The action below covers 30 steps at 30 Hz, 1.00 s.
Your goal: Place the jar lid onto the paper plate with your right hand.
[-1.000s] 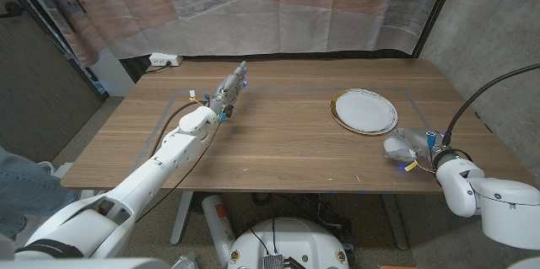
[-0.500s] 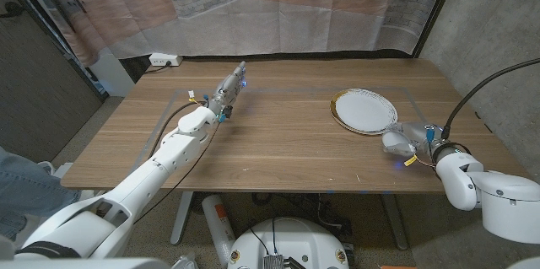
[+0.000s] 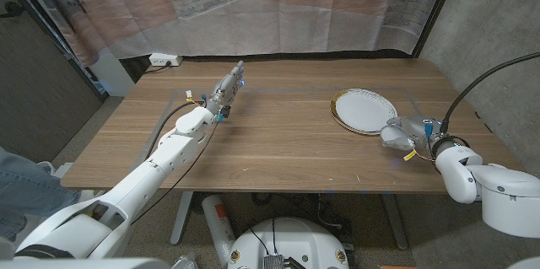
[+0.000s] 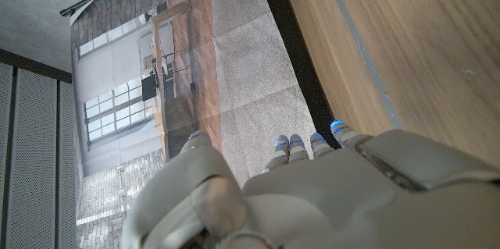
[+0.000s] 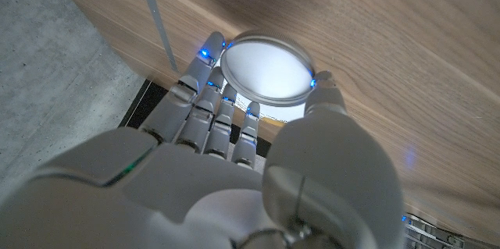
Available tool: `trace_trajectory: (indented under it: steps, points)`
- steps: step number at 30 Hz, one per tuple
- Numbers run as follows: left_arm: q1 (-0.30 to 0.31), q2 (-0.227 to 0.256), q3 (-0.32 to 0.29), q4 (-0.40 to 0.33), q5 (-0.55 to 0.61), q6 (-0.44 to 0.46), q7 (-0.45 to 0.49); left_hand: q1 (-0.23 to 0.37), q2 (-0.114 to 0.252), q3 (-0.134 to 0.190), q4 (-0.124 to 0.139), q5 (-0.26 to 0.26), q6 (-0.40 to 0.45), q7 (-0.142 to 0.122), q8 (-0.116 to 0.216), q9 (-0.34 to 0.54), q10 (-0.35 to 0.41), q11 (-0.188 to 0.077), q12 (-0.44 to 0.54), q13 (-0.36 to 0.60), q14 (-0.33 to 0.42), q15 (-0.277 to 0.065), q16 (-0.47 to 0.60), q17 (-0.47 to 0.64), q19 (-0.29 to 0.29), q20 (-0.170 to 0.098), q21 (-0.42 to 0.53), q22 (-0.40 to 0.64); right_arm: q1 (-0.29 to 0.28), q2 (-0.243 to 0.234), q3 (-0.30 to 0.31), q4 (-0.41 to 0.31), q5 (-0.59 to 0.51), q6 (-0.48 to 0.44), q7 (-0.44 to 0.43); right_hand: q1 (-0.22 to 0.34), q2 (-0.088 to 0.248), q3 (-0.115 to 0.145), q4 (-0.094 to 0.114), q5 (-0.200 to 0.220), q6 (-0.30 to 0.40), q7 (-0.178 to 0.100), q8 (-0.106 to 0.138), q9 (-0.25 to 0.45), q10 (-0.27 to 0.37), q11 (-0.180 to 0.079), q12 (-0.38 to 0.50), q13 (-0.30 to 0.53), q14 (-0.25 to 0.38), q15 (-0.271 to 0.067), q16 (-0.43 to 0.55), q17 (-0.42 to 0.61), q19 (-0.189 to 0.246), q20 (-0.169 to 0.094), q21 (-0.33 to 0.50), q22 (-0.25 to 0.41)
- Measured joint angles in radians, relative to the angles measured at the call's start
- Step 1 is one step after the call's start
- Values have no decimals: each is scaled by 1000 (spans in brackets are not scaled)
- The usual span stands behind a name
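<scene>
Overhead, the wooden desk (image 3: 278,134) ran pale and grained, with a paper plate (image 3: 364,110) toward its right side. Just beside the plate's near right edge, the right hand (image 3: 407,134) gripped the jar lid (image 5: 266,69), a round white disc pinched between thumb and fingertips (image 5: 209,50), above the wood. The left hand (image 3: 228,88) stood outstretched at the desk's far left, fingers straight and holding nothing. Behind hung a backdrop printed with a picture of a room; a grey concrete wall (image 3: 489,24) closed the right.
</scene>
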Motion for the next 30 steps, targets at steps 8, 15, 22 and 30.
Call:
trace_trajectory:
  steps: [8,15,22,30]
  points:
    - [5,4,-3,-7,0,0,5,5,5,0,0,0,5,5,0,0,0,0,0,0,0,0,0,0,0,0,0,0,4,0,12,7,-18,12,16,6,5,0,0,-1,4,-4,0,0,0,0,0,2,0,0,0,0,0,0,0,0]
    - [8,5,-5,-11,0,0,10,5,5,0,0,0,5,5,0,0,0,0,0,0,0,0,0,0,0,0,0,0,3,0,29,15,-28,18,23,9,9,0,0,-3,4,-4,0,0,0,0,0,2,3,4,0,0,0,0,0,0]
    - [9,6,-5,-14,0,0,12,5,5,0,0,0,5,5,0,0,0,0,0,0,0,0,0,0,0,0,-4,0,5,0,37,21,-37,26,32,9,9,0,0,-8,9,2,0,0,4,4,0,2,9,-2,0,5,7,-7,0,0]
    - [13,8,-6,-22,0,0,16,9,9,-3,-3,0,9,2,0,0,0,0,0,0,0,0,0,0,0,0,-4,0,31,0,24,29,-51,47,44,9,9,0,0,-8,9,2,0,0,5,5,-2,2,9,-2,0,5,7,-7,0,0]
